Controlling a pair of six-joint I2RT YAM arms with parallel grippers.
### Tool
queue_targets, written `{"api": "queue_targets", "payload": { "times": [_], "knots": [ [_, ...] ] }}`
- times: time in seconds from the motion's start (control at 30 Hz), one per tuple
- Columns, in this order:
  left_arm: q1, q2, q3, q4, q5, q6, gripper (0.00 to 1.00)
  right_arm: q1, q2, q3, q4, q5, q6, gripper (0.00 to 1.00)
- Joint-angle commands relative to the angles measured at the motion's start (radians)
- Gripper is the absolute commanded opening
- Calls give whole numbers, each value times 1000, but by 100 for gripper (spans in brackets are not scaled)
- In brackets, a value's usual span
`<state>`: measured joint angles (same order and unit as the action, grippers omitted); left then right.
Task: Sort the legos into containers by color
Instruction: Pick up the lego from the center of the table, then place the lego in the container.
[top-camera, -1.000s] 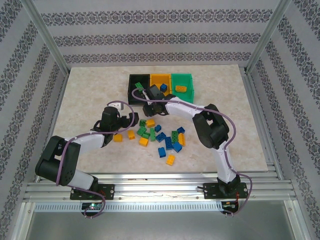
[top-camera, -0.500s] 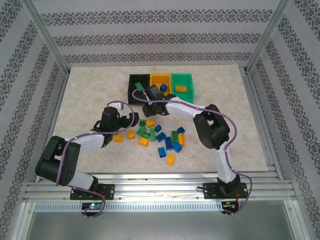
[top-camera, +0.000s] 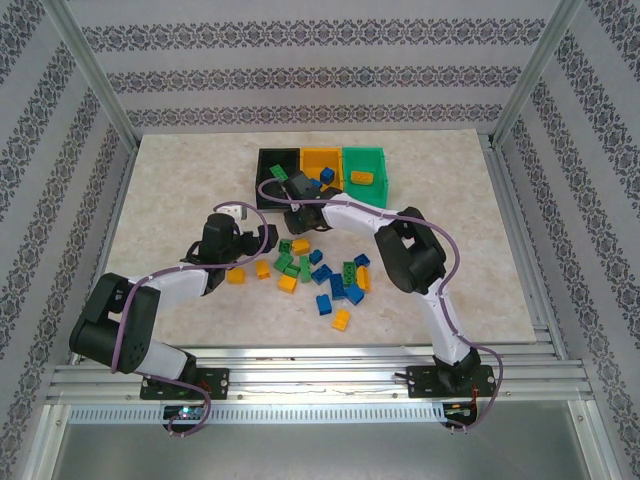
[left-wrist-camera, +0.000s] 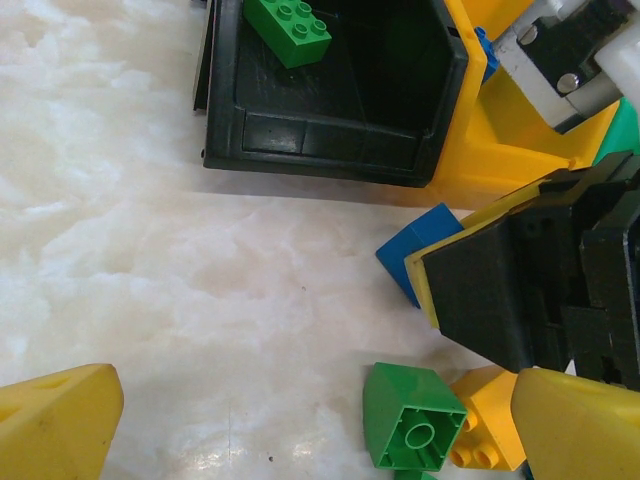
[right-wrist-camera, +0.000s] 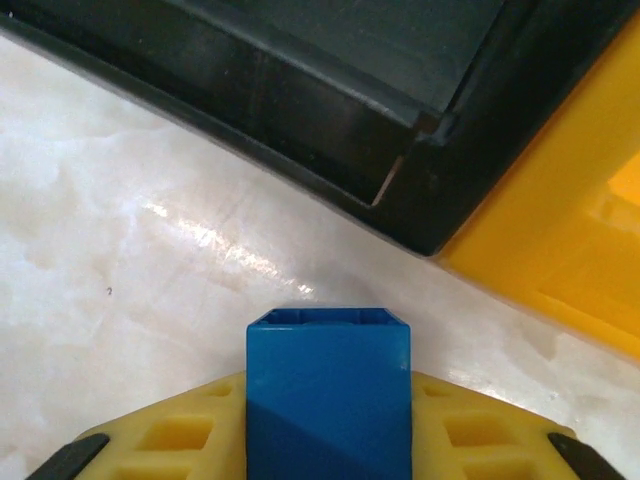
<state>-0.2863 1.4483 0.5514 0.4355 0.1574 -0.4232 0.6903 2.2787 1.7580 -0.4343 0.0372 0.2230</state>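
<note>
While the right hand (right-wrist-camera: 328, 425) is clamped on a blue lego (right-wrist-camera: 328, 370) close to a corner of the black container (right-wrist-camera: 300, 110), beside the yellow-orange container (right-wrist-camera: 560, 230), the left hand (left-wrist-camera: 315, 430) hangs with its fingers wide apart above the surface (left-wrist-camera: 150, 270), a green lego (left-wrist-camera: 410, 415) lying just under it.

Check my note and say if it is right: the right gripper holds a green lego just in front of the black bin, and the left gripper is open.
One thing is wrong: the lego in the right gripper is blue, not green; the right wrist view shows it. The rest holds: just in front of the black bin, left gripper open.
</note>
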Motion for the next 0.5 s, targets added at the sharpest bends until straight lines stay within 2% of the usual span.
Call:
{"api": "queue_targets", "payload": {
  "times": [0.0, 0.23, 0.4, 0.47],
  "knots": [
    [4, -13, -7, 35, 12, 3, 100, 13, -74, -23, -7, 22, -6, 32],
    [4, 1, 7, 17, 2, 5, 100, -13, -240, -101, 64, 77, -1, 33],
    [5, 11, 8, 24, 17, -2, 100, -81, -208, -45, 65, 98, 8, 36],
    [5, 12, 10, 23, 30, -2, 100, -103, -176, 8, 45, 77, 3, 43]
  ]
}}
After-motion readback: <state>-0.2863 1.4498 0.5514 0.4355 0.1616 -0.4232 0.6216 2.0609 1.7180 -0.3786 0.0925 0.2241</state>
